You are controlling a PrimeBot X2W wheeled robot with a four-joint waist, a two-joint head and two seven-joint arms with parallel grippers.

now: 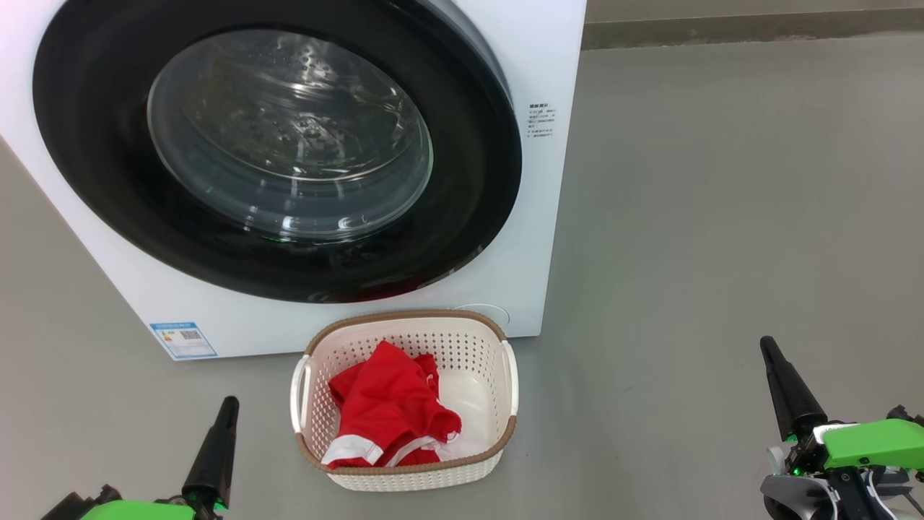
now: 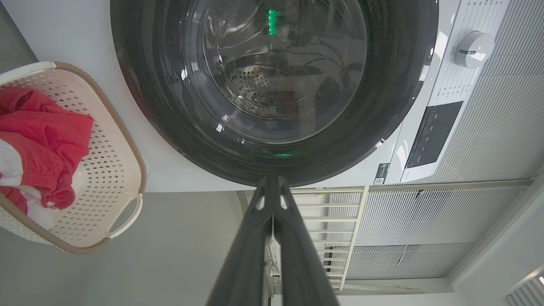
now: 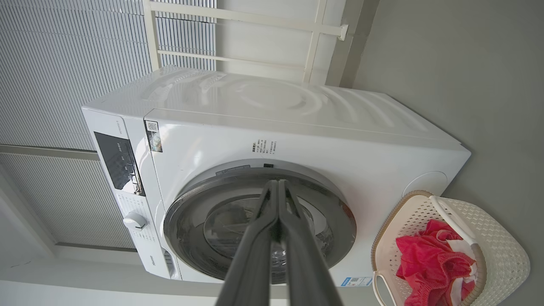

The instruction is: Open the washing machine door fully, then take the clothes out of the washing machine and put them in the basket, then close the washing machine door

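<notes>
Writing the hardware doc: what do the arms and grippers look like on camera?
Left gripper and right gripper: two long, tapering matte-black fingers each, with cut-out slots near the tips in the wrist views. Bright green wrist housings; right wrist adds black cables and grey-white fittings.

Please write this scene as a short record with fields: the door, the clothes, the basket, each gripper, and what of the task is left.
door: slightly ajar
clothes: red with white trim, heaped in the basket
basket: on the floor, just in front of the washer
left gripper: shut, empty, touching nothing
right gripper: shut, empty, touching nothing
task left: close the door fully
</notes>
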